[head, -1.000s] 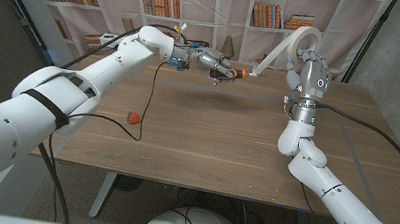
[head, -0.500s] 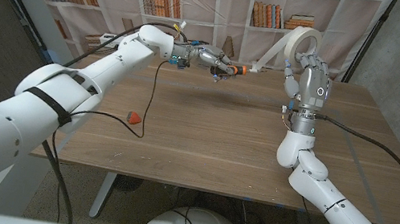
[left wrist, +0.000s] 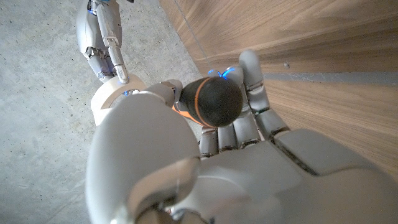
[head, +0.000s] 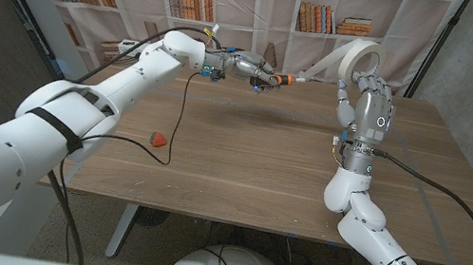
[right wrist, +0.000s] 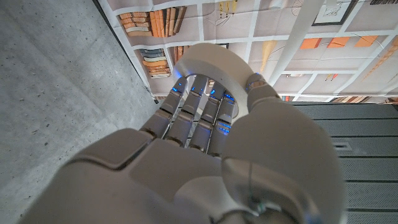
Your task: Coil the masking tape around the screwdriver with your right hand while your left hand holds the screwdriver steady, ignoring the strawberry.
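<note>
The left hand is up in the air over the far side of the table, fingers wrapped tight around the screwdriver, which lies roughly level with its orange end pointing toward the right hand. From the left wrist view you look straight at the butt of the handle (dark with an orange ring), with the fingers curled around it and the thumb closing in from the other side.

The right hand is raised too, palm upright, holding the roll of masking tape at its fingertips above the table's far right part. In the right wrist view the roll sits across the fingertips with the thumb against its side, so it's pinched rather than fully gripped. A strip of tape runs from the roll down to the screwdriver's tip, looking pretty taut.

The strawberry sits on the table well apart from both hands, on the left side near a black cable hanging from the left arm. Bookshelves are behind the table.
</note>
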